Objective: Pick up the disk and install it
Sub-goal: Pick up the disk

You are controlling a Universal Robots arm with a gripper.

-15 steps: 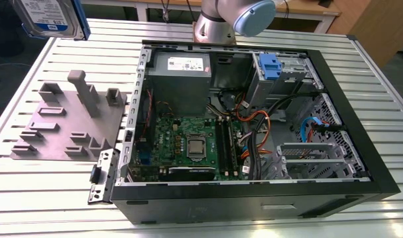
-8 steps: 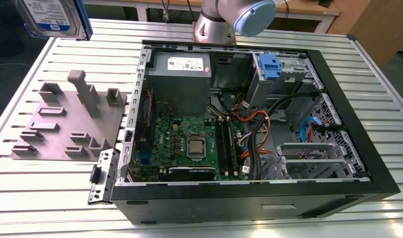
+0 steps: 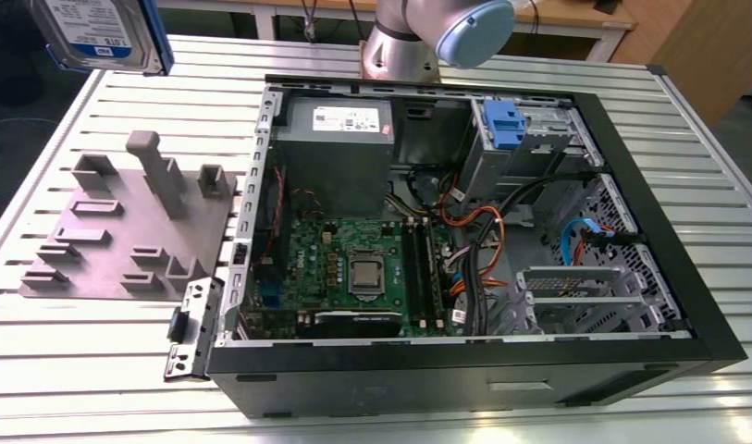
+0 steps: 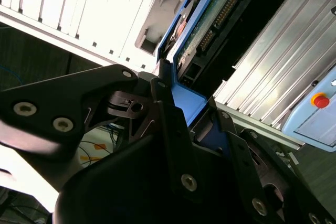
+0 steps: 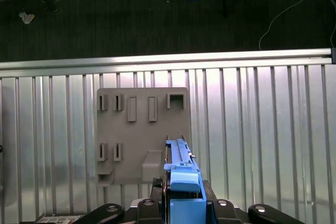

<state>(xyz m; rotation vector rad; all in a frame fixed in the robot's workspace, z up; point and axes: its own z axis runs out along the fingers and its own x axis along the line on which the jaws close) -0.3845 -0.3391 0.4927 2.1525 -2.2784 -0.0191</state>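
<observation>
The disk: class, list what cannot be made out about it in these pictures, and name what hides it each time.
Exterior view: the disk is cut off by the picture's top edge, so its upper part is lost.
Second wrist view: the gripper, shut on the disk, covers its near end; the label faces away.
First wrist view: the disk is seen edge-on, so neither face can be read.
</observation>
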